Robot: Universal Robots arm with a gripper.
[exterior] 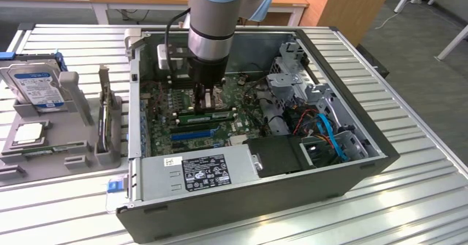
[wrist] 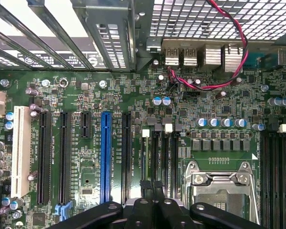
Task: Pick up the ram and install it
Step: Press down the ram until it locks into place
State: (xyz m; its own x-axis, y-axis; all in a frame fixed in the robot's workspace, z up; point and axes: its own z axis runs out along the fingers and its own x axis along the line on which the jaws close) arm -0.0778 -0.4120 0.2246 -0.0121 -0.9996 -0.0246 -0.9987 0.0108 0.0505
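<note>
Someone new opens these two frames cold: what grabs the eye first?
The grey-and-blue robot arm reaching straight down into the open black computer case, its pincer low over the green motherboard. Next, the silver hard drive with a blue-and-white label, standing in the grey holder on the exterior view's left. In the wrist view, the bright blue expansion slot and the twisted red-and-black wire stand out against the board.
</note>
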